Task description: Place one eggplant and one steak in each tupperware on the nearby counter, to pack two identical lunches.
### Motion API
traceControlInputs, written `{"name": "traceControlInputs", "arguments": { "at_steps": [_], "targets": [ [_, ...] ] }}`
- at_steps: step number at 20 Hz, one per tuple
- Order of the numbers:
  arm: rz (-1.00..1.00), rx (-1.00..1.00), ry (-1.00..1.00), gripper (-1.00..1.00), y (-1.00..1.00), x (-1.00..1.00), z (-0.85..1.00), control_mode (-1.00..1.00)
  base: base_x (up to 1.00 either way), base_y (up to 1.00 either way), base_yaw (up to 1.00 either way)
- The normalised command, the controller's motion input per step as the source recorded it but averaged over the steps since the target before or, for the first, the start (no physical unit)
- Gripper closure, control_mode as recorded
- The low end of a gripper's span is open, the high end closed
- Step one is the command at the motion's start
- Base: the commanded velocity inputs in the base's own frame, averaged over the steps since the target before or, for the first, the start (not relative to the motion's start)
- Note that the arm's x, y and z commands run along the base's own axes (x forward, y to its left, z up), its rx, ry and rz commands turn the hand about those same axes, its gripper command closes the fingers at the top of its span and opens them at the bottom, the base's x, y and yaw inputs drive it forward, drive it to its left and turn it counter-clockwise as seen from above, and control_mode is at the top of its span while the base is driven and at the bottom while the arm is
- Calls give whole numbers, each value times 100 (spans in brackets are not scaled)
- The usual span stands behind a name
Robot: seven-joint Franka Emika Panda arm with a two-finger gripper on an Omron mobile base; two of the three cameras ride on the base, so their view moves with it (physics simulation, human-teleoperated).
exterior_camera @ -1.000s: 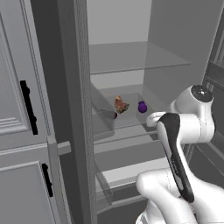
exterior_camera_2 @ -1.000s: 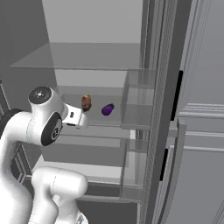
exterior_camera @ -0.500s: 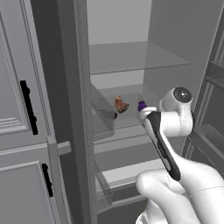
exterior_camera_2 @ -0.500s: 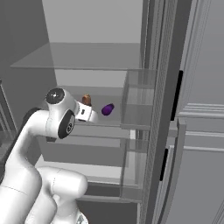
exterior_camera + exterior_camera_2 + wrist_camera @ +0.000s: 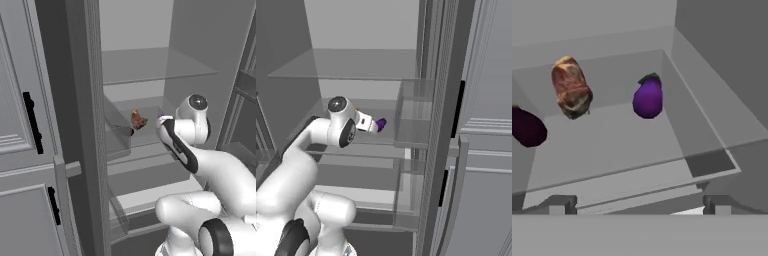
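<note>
The two-finger gripper (image 5: 637, 202), fingers spread wide and holding nothing, hangs at the near lip of a clear fridge shelf (image 5: 712, 165). Beyond it, slightly right, lies a glossy purple egg-shaped eggplant (image 5: 648, 97), long axis pointing away. The streaked reddish-brown steak slab (image 5: 571, 88) lies farther left.

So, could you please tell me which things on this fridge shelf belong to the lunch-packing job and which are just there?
For the job:
- eggplant, on the glass shelf
- second eggplant, at the hand view's left edge
- steak, between them
- gripper, short of the shelf, holding nothing

Just there:
- glass shelf
- door bin
- cabinet handle
</note>
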Motion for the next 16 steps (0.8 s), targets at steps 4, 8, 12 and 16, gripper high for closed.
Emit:
{"name": "traceControlInputs", "arguments": {
  "at_steps": [4,8,12,16],
  "targets": [
    [0,0,0,-100,-7,67,-23,-100,0,0,0],
    [0,0,0,-100,0,59,-33,-100,0,0,0],
    [-1,0,0,-100,-3,61,-32,-100,0,0,0],
    [-1,0,0,-100,-14,62,-30,-100,0,0,0]
  ]
}}
